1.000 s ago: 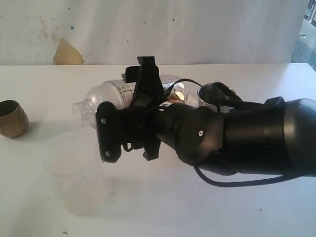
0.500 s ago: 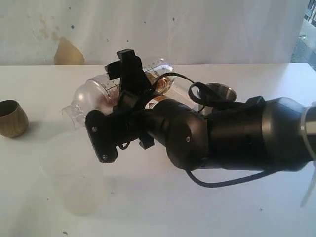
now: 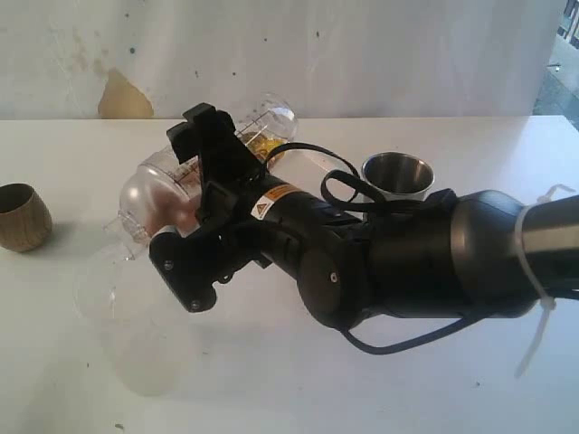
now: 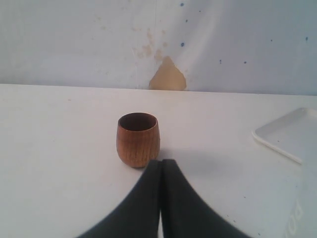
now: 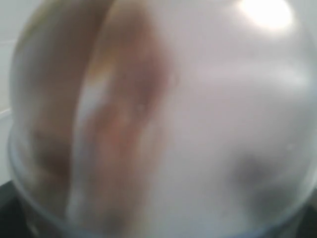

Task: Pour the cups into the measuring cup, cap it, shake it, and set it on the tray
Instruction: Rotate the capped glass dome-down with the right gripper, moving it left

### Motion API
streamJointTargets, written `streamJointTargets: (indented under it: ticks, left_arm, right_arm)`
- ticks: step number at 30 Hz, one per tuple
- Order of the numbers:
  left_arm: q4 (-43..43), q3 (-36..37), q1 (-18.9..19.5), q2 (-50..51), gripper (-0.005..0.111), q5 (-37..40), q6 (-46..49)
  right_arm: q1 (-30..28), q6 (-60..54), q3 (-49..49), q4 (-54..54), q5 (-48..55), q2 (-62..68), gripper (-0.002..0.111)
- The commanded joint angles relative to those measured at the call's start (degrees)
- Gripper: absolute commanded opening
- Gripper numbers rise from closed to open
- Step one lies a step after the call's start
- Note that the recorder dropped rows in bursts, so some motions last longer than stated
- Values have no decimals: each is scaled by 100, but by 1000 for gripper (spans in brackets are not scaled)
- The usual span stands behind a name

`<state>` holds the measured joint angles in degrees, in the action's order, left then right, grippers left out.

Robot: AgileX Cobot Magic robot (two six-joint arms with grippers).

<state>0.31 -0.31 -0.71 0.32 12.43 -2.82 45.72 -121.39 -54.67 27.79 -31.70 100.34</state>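
Note:
My right gripper (image 3: 210,152) is shut on the measuring cup (image 3: 237,145), a clear cylinder held tilted above the table, its clear dome cap (image 3: 145,194) at the lower left end. Yellowish bits lie near its raised end. In the right wrist view the blurred measuring cup (image 5: 163,124) fills the picture and hides most of the fingers. The steel tumbler (image 3: 398,174) stands upright behind the right arm. The wooden cup (image 3: 20,217) stands at the far left. In the left wrist view my left gripper (image 4: 161,162) is shut and empty, just short of the wooden cup (image 4: 138,139). The white tray (image 4: 292,136) shows beside it.
A frosted milky cup (image 3: 136,321) stands at the front left, below the held cup's capped end. The bulky black right arm (image 3: 407,262) crosses the middle of the table. A wall with a tan stain (image 3: 122,98) closes the back.
The right arm has swung the capped measuring cup to the left and tilted it, its capped end dropping and the other end rising. The steel tumbler now shows fully. The left gripper stays shut.

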Motion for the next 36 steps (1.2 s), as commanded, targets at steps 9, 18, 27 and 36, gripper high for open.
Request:
streamJointTargets:
  ticks: [9,18,27,36]
  left_arm:
    - [13,31,9,-32,0,-38,15]
    - [13,31,9,-32,0,-38,15]
    - [13,31,9,-32,0,-38,15]
    - [13,31,9,-32,0,-38,15]
  right_arm:
    - [-5,-79,-94,-216,-607,-75,0]
    - [-194,-79,-94,-423,-650,-75,0]
    - [-194,-79,-94,-991,-662,-75,0]
    - [-194,-79,-94,-1118,-652,-75,0]
